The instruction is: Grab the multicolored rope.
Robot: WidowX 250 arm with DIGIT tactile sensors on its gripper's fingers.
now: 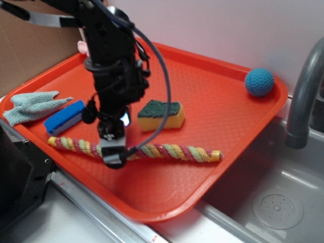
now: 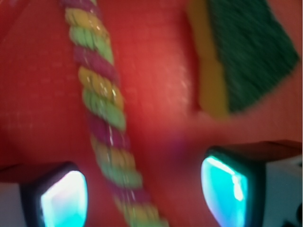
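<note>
Pastel multicolored rope (image 1: 167, 151) lengthwise along tray (image 1: 212, 91)

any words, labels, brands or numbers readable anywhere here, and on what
None readable in either view.
The multicolored rope, both sponges, the blue ball and the red tray carry no print.
The end effector shows only glowing pads, no markings.

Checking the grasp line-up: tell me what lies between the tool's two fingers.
The multicolored rope runs between the tool's open fingers, nearer one of them, over bare tray. The wrist view shows it.
</note>
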